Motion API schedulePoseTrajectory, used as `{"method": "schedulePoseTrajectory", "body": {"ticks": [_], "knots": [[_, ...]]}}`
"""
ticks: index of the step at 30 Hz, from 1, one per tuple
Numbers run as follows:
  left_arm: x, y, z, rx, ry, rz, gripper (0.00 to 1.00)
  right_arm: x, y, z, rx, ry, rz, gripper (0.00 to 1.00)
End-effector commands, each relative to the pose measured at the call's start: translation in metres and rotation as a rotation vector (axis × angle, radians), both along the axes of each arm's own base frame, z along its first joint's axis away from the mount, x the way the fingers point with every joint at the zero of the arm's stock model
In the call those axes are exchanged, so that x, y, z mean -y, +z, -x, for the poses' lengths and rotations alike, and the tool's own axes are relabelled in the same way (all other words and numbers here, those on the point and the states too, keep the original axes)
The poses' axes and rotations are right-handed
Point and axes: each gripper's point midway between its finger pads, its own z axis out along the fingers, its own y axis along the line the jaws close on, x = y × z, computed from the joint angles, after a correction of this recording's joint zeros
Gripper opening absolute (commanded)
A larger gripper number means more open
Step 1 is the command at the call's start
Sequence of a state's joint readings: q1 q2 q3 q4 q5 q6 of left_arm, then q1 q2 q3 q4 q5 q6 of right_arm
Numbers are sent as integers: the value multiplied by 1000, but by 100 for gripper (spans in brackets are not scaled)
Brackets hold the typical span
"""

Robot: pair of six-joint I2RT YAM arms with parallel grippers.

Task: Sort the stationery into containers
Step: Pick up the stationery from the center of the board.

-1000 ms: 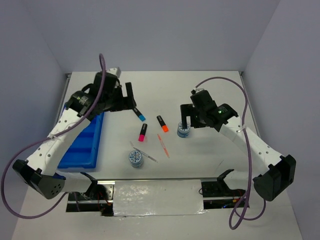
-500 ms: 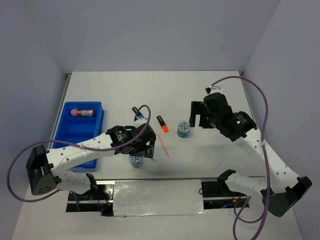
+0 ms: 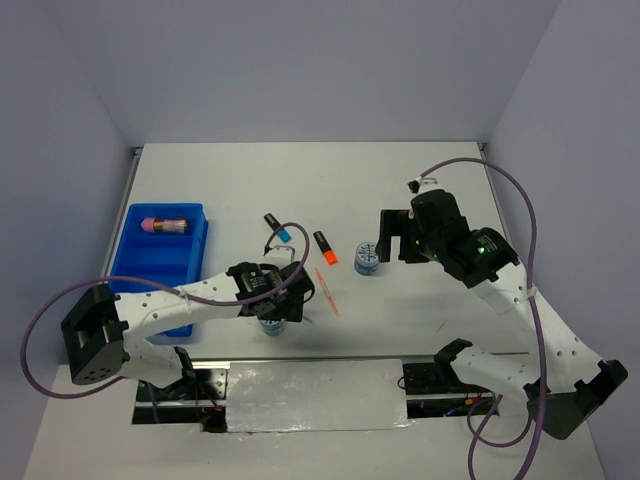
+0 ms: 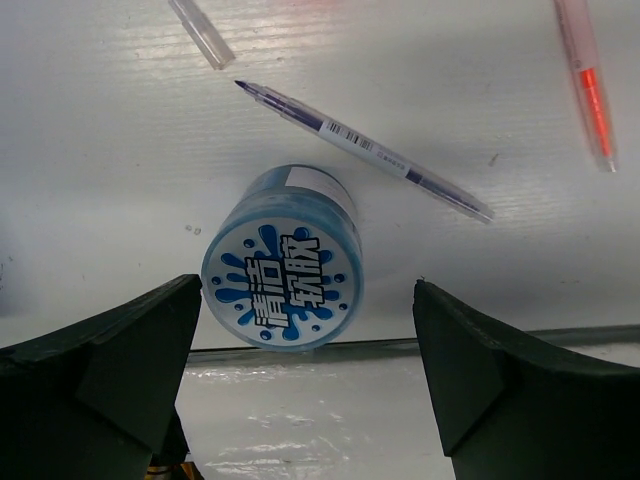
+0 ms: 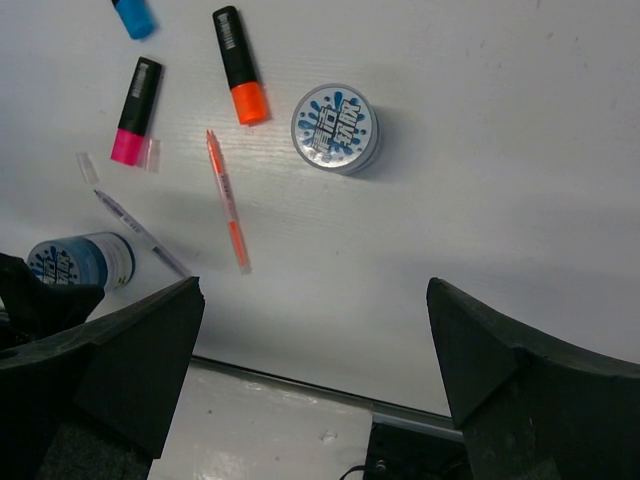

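Two wide-open grippers hold nothing: left gripper point(image 4: 308, 292) flanks a patterned jar point(image 4: 282, 262), right gripper point(image 5: 315, 292) hovers

The worktop point(image 4: 480, 60) is matt white with a ribbed grain. The blue-white jar point(image 4: 283, 272) has a glossy printed top. The thin pen point(image 4: 370, 155) is clear, smooth plastic; the blue tray point(image 3: 160, 255) looks glossy plastic. A shiny metallic strip point(image 3: 315, 390) lines the near edge.

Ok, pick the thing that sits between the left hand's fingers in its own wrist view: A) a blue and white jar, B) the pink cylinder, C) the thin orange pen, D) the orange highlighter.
A: the left wrist view shows the blue and white jar standing upright between the spread fingers of the open left hand, with pens lying only beyond it.
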State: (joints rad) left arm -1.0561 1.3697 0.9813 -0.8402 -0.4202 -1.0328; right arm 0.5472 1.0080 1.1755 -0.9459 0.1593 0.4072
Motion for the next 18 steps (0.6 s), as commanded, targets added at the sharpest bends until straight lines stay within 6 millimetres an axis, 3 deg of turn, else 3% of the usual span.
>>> {"method": "schedulePoseTrajectory", "body": {"ticks": [1, 9, 11, 12, 13, 15, 16, 17, 18], "knots": [[-5, -9, -6, 31, 38, -4, 99, -2, 11, 3, 27, 37, -15, 100], [-11, -28, -14, 21, 54, 9, 99, -10, 18, 6, 27, 77, -40, 100], [-13, -34, -15, 14, 57, 5, 95, -10, 19, 6, 25, 80, -43, 100], [-12, -37, -15, 8, 57, 7, 87, -11, 22, 6, 28, 84, -50, 100], [-12, -37, -15, 5, 53, 6, 67, -11, 22, 6, 29, 85, -47, 100], [-10, -34, -15, 4, 54, 9, 48, -9, 25, 6, 36, 80, -40, 100], [-9, -28, -16, 9, 60, 14, 38, -8, 25, 7, 36, 79, -35, 100], [-16, -25, -12, -9, 67, -11, 15, -7, 28, 7, 42, 80, -35, 100], [-13, -9, -15, 8, 87, 13, 7, -6, 29, 7, 47, 78, -32, 100]]}}
